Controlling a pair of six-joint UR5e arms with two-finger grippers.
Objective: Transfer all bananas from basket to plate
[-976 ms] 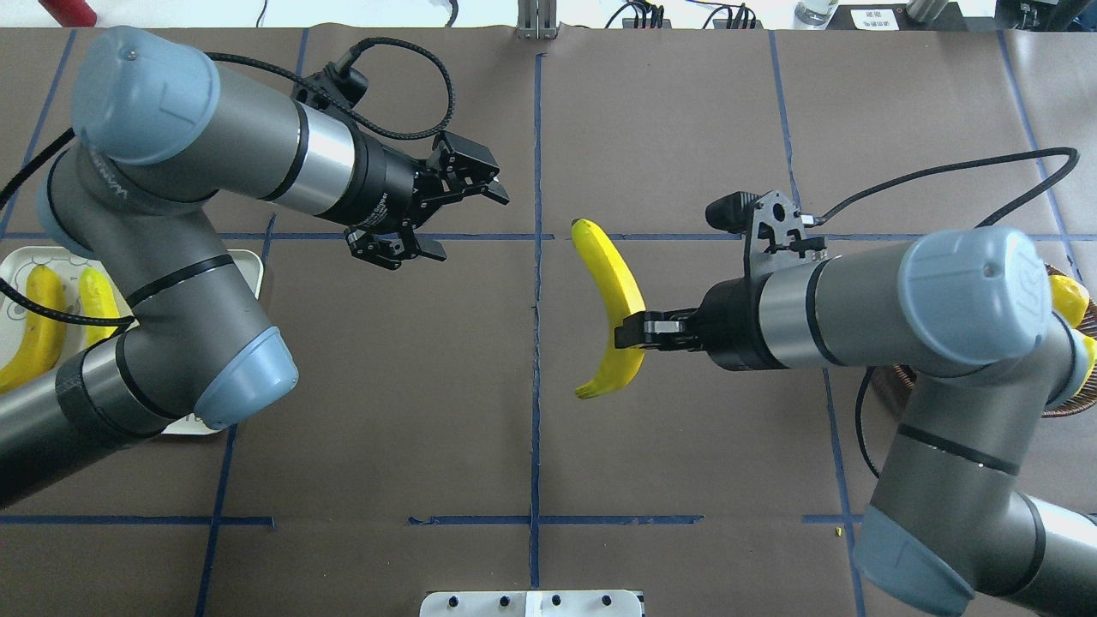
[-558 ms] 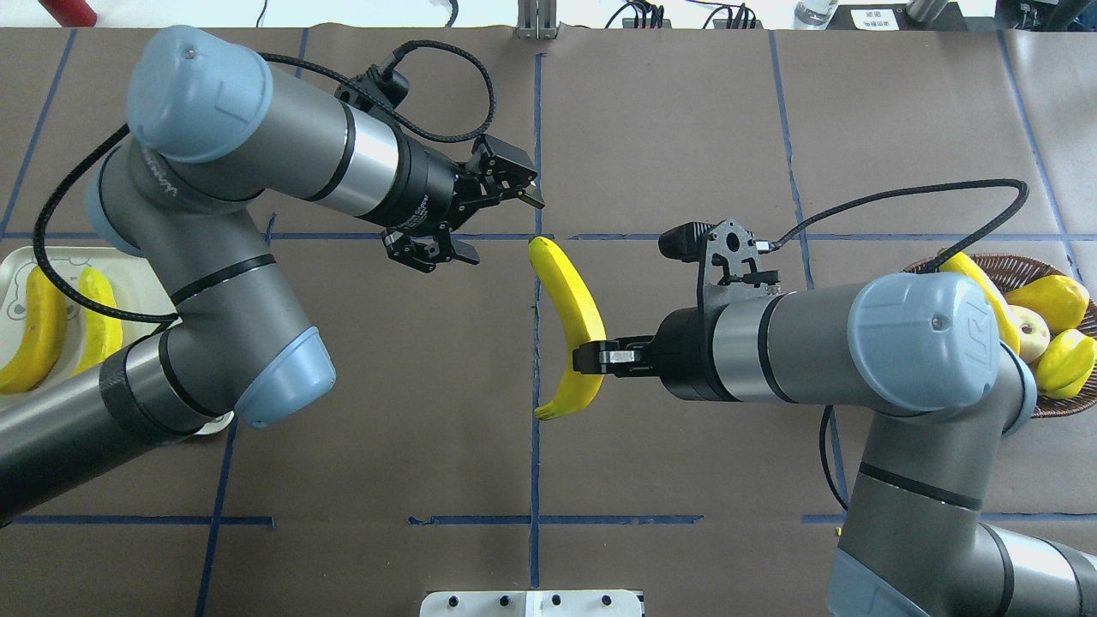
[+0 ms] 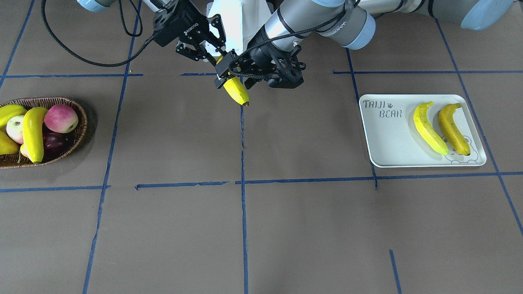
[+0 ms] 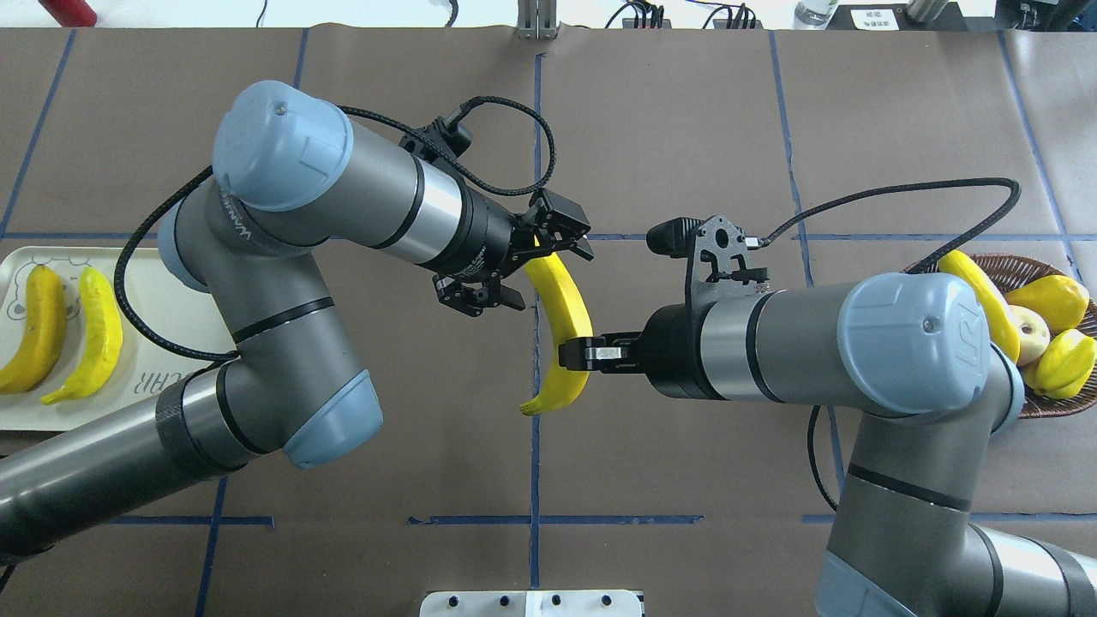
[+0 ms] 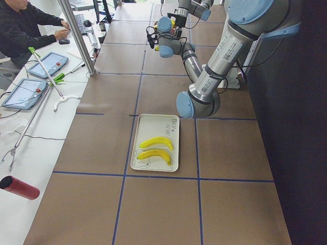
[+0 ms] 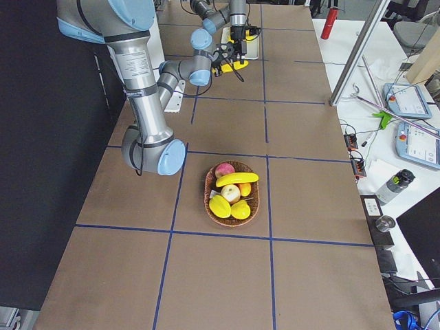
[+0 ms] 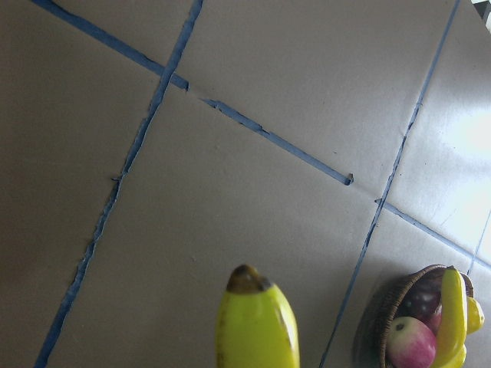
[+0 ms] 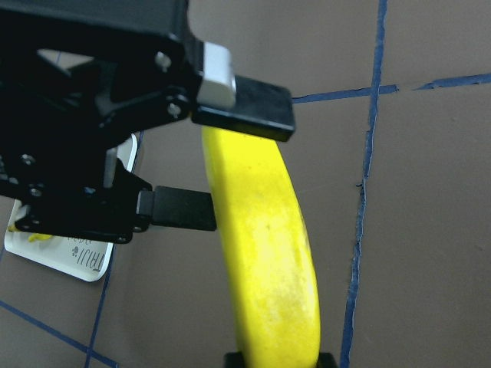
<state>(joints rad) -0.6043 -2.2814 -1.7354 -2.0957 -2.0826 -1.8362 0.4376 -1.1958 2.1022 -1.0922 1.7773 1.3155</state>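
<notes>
Over the worktop's (image 4: pixel 686 446) middle the right gripper (image 4: pixel 576 353) clamped the banana (image 4: pixel 561 300) low — free end offered to the left gripper (image 4: pixel 550 278), jaws spread, empty.

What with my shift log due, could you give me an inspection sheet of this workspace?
Surface: table, brown cover, blue tape grid.
Job's things: two bananas on the plate; held banana in mid-air between the arms; fourth banana in the basket.
Clutter: apple and yellow fruits share the basket.
Grippers: right gripper shut on the held banana; left gripper open, jaws astride its other end.
Cables: left cable and right cable loop off the wrists.
Surroundings: operator, tablets, red bottle on the side bench.
</notes>
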